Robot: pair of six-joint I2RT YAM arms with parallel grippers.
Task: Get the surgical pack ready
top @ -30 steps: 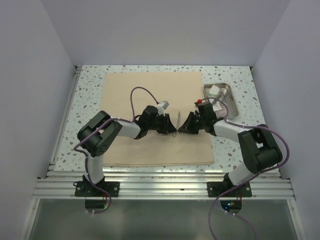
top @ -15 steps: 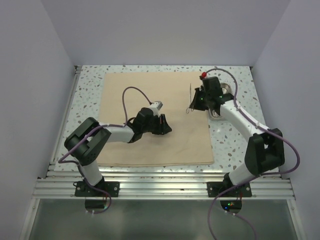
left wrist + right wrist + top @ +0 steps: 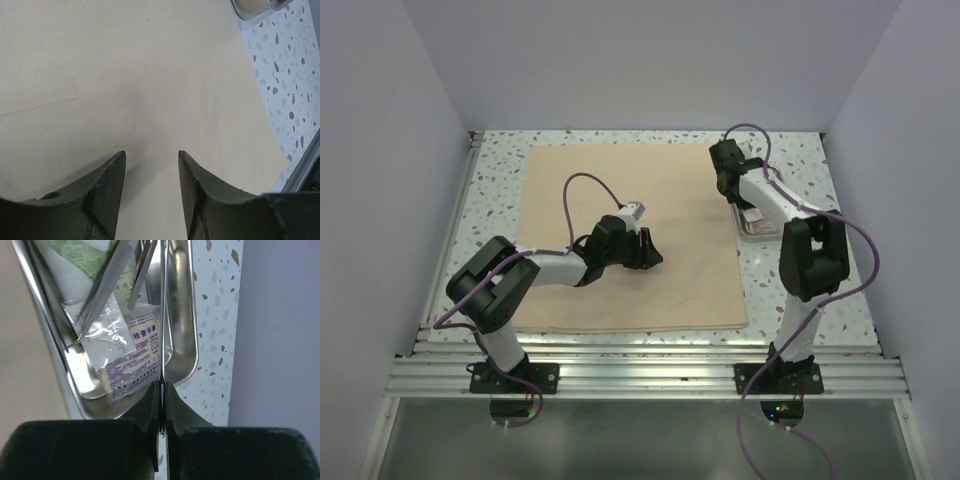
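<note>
Now the cloth [image 3: 570,180] lies flat on the surface [image 3: 495,210], spread out under the left end effector [image 3: 151,152]. Its fingers stand about half apart, with nothing between them. The tray [image 3: 181,330] sits just beside the right edge of the cloth, directly ahead of and below the right end effector [image 3: 163,390]. This one is closed tight on a thin steel instrument [image 3: 163,315], seen edge-on. Its long axis points straight forward from the fingers, along the length of the tray. So the right arm is much the nearer one, and I judge that the coming move is to lower the instrument in. Inside the tray lie forceps [image 3: 102,287] and printed packets [image 3: 132,355], to the left of the instrument's line.
</note>
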